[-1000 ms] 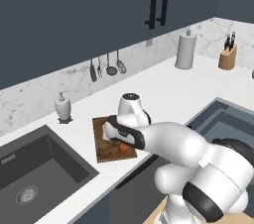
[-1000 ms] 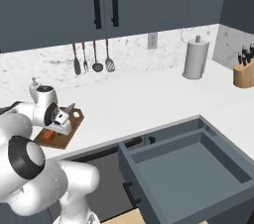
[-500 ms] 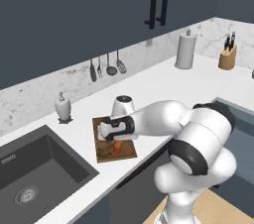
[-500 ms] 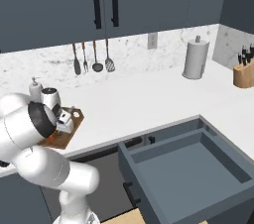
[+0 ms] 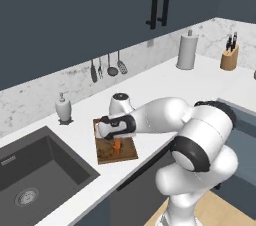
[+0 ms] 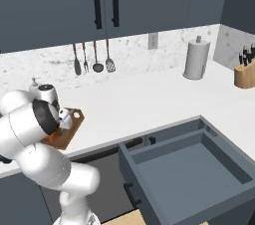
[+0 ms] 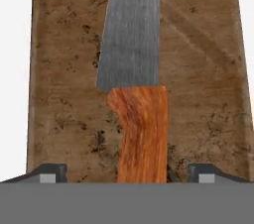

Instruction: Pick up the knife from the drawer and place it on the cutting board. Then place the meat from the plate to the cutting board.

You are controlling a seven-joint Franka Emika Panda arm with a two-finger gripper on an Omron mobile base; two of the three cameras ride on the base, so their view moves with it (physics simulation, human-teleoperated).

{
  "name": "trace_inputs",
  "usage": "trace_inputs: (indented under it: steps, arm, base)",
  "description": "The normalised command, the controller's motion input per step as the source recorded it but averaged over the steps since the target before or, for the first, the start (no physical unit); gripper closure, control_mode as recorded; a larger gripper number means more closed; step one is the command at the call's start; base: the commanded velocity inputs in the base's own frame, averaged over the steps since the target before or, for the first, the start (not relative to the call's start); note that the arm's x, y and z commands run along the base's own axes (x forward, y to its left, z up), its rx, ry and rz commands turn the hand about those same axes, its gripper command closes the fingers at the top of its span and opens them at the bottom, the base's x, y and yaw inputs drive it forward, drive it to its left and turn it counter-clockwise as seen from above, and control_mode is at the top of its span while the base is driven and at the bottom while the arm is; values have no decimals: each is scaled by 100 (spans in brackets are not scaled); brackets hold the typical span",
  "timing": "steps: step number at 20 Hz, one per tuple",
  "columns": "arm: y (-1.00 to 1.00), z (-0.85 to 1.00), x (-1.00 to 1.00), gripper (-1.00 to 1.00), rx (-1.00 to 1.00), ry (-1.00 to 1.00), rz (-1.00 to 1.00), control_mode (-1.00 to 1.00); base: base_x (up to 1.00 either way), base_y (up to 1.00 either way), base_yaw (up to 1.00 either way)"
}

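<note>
Change since earlier frame: arm stretched further left over the board; jaws, clamped a second ago, now parted.
Gripper [image 7: 127, 172]: low over the cutting board; fingertips [image 7: 49, 172] at the bottom of the hand view, standing wide to either side of the knife handle, clear of it, gripping nothing.
Gripper, left base view [image 5: 111, 137]: centre-left of frame, just above the board.
Knife [image 7: 133, 74]: flat on the board; orange handle toward the bottom of the hand view, grey blade running to the top, tip near the board's hole.
Knife, left base view [image 5: 117, 147]: orange handle visible on the board under the hand.
Cutting board [image 5: 116, 154]: on the white counter [image 5: 165, 82], centre-left of frame, right of the sink [image 5: 35, 177].
Cutting board, right base view [image 6: 67, 132]: left edge of frame, partly behind the arm.
Drawer [image 6: 189, 167]: pulled open, lower right of the right base view.
Soap bottle [image 5: 63, 107]: left of centre, behind the board.
Paper towel roll [image 5: 187, 50]: upper right, against the wall.
Knife block [image 5: 230, 55]: far right, beside the roll.
Hanging utensils [image 5: 107, 66]: on the wall, above centre.
</note>
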Motion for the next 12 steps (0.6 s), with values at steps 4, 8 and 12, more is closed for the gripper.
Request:
trace_inputs:
  steps: [4,8,12]
  arm:
    - [-39,54,-91,-100,2,-24,5,-100]
    - [-72,93,-74,-100,12,-21,1,-100]
    - [-71,83,-69,-100,12,-11,2,-100]
  base:
    - [0,0,0]
    - [0,0,0]
    - [0,0,0]
